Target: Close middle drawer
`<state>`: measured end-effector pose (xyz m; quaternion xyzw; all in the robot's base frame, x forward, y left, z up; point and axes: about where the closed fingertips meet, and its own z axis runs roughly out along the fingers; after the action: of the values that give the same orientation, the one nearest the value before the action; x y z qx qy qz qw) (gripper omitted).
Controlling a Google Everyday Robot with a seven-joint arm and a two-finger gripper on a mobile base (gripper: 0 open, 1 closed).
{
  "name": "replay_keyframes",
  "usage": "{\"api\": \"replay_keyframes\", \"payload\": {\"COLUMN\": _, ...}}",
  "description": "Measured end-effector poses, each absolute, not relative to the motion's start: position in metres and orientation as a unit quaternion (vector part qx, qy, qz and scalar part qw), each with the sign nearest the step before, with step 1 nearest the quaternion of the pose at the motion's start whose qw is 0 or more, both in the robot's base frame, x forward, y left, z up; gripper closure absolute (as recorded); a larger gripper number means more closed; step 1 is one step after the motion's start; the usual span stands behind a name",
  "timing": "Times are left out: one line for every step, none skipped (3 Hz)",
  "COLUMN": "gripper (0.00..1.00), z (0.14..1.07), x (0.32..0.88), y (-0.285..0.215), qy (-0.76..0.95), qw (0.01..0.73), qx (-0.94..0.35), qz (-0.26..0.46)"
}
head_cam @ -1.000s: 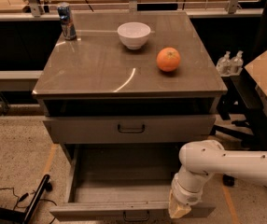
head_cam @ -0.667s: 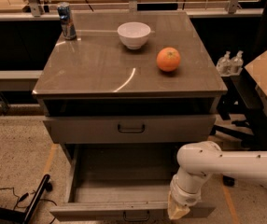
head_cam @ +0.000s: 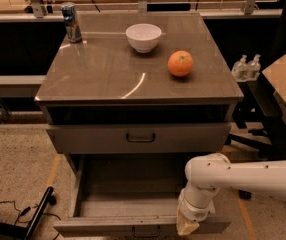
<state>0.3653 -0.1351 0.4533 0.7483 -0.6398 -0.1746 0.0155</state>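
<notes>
Grey metal cabinet w/ a glossy grey-brown top (head_cam: 108, 79). On the top: a round white ceramic bowl (head_cam: 143, 36) near the back centre, a round orange fruit (head_cam: 180, 63) to the R of it and nearer the front, and a slim blue-and-silver drinks can (head_cam: 72, 22) upright at the back L corner, all three well apart. Under the top is a dark gap, then a taller-fronted grey drawer (head_cam: 93, 139) w/ a larger dark handle, sitting slightly proud of the frame. Below that, the middle drawer (head_cam: 108, 225), a long grey metal one w/ a low front panel, stands far out toward the camera; its inside looks bare, and its small dark bail handle (head_cam: 145, 231) sits at the centre of the front, at the bottom edge of view. The thick white robot arm (head_cam: 253, 179) comes in from the R and bends down at a rounded joint. The cream-tipped gripper (head_cam: 187, 227) is at the drawer's front panel, R of the handle, prob. touching the top edge, though contact is hard to confirm. Can't tell whether the gripper is open or closed. Two small clear plastic bottles (head_cam: 247, 66) stand on a dark shelf R of the cabinet. A black bar (head_cam: 38, 216) lies on the speckled floor (head_cam: 13, 159) at lower L.
</notes>
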Motion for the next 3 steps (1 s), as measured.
{"api": "replay_keyframes", "payload": {"gripper": 1.0, "z": 0.447, "x": 0.375, "y": -0.136, "qy": -0.642, "qw": 0.01, "qx": 0.748, "qz": -0.171}}
{"api": "replay_keyframes", "payload": {"gripper": 1.0, "z": 0.446, "x": 0.379, "y": -0.136, "qy": -0.643, "qw": 0.006, "qx": 0.747, "qz": -0.17}}
{"api": "replay_keyframes", "payload": {"gripper": 1.0, "z": 0.448, "x": 0.399, "y": -0.137, "qy": -0.651, "qw": -0.019, "qx": 0.741, "qz": -0.165}}
